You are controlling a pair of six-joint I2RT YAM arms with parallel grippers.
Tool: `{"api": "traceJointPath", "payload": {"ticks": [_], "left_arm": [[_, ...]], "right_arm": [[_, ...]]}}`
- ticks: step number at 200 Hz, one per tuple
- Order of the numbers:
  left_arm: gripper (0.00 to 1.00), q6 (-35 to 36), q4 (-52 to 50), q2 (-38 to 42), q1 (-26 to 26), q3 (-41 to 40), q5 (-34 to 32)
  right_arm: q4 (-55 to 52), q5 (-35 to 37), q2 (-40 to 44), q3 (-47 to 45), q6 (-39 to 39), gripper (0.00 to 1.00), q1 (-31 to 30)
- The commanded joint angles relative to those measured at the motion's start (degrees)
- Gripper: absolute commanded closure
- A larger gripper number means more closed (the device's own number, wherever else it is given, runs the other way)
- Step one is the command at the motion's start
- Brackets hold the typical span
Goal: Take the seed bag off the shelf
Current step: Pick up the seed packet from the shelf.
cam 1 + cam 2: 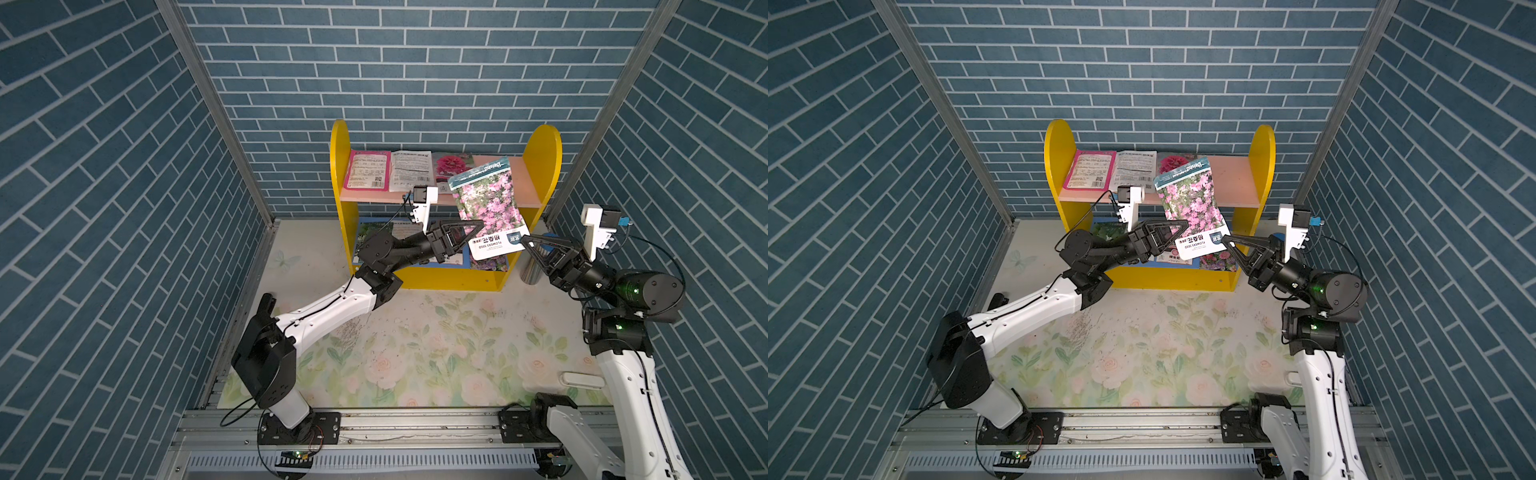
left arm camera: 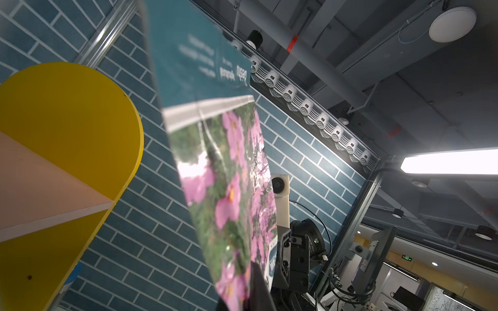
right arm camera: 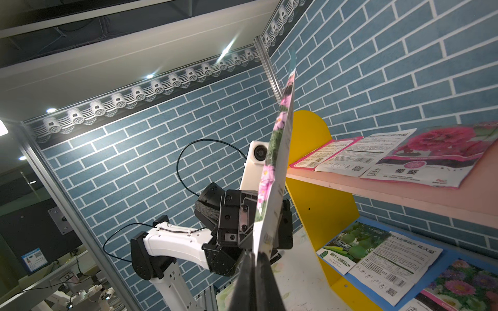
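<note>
The seed bag (image 1: pixel 487 203) (image 1: pixel 1192 203), printed with pink flowers under a teal top band, hangs tilted in the air in front of the shelf (image 1: pixel 544 158) (image 1: pixel 1262 158), off its pink upper board. My left gripper (image 1: pixel 478 227) (image 1: pixel 1183 228) is shut on the bag's lower left edge. My right gripper (image 1: pixel 524 240) (image 1: pixel 1225 240) is shut on its white lower right corner. In the left wrist view the bag (image 2: pixel 223 175) fills the middle, pinched in the left gripper (image 2: pixel 250 272). In the right wrist view the bag (image 3: pixel 277 161) stands edge-on in the right gripper (image 3: pixel 254 254).
Three other packets lie on the upper board: pink (image 1: pixel 368 170), white (image 1: pixel 411 168) and one with a red flower (image 1: pixel 451 164). More packets (image 3: pixel 377 258) lie on the blue lower board. A shiny cylinder (image 1: pixel 530 272) stands right of the shelf. A floral mat (image 1: pixel 415 340) covers the floor.
</note>
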State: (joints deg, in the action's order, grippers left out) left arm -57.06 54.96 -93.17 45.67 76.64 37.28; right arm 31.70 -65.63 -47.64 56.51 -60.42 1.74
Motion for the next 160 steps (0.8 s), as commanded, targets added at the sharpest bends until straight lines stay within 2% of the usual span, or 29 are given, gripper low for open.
{"api": "traceJointPath", "payload": {"ticks": [1,20,34,50,65,97,126,160], "left_arm": [[1.00,3.3,-4.4,2.2,0.3,1.2,-0.4],[1.00,6.9,-10.5,4.2,0.2,1.3,-1.2],[1.00,9.9,-16.7,5.6,0.2,1.6,-2.1],[1.00,13.5,-24.6,7.0,0.2,2.2,-3.5],[1.00,15.3,-29.4,8.0,0.2,1.6,-4.6],[1.00,15.8,-33.6,9.3,0.5,-2.1,-6.3],[1.00,15.7,-35.0,9.8,2.3,-6.4,-10.0],[1.00,14.1,-33.7,7.4,5.0,-9.6,-12.2]], "right_arm": [[-7.8,-0.4,1.1,2.7,6.5,0.89,-0.4],[-19.1,1.1,1.4,5.8,14.3,0.64,-0.4],[-32.9,4.4,1.0,10.1,23.5,0.48,-0.4],[-46.5,8.8,0.4,14.8,32.7,0.34,-0.4],[-53.7,11.3,0.4,17.5,37.5,0.25,-0.4],[-65.7,16.7,0.6,22.2,44.4,0.14,-0.4],[-76.0,22.5,0.6,26.1,48.8,0.10,-0.5],[-80.7,25.2,2.5,23.7,48.5,0.10,-1.1]]}}
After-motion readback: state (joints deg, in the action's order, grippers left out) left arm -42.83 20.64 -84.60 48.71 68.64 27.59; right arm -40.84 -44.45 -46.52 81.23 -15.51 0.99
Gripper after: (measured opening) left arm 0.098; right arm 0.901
